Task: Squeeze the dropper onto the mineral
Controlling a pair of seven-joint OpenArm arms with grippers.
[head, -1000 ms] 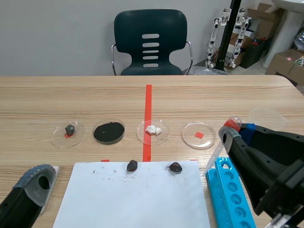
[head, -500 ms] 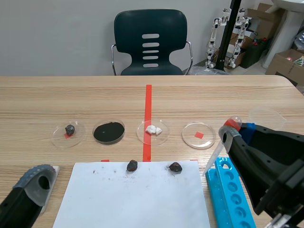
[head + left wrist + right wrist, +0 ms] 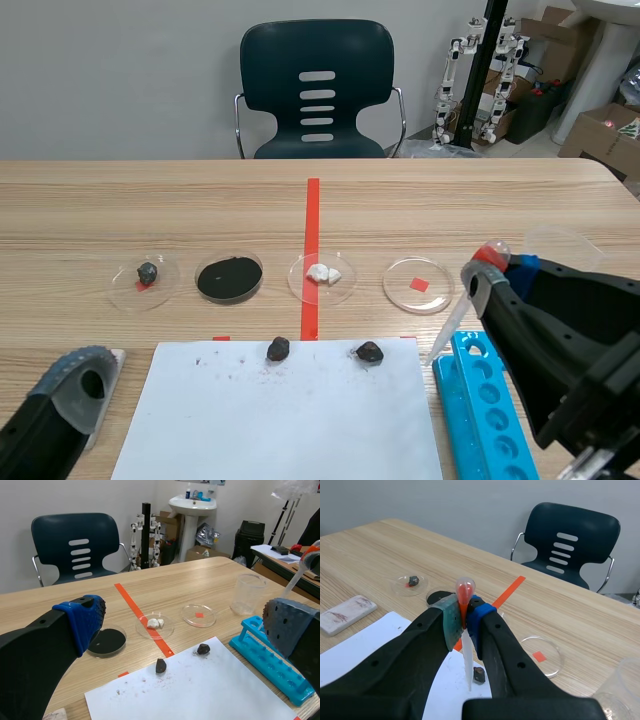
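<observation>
- Wooden bench (image 3: 200, 210): right jaws clench a clear, red-bulbed plastic dropper (image 3: 450, 322); left jaws gape, empty.
- Its tip has edged left, nearing the right dark mineral lump (image 3: 369, 351).

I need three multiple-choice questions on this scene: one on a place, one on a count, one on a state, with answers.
1. The white paper lies: A) between the dishes and the robot B) beyond them C) under them
2. Round dishes in the row: A) two B) four C) six
3. The right gripper is: A) open B) shut on nothing C) shut on the dropper
Key: 1 A, the dishes stand behind it; 2 B, four stand side by side; 3 C, it pinches the dropper below its bulb.
</observation>
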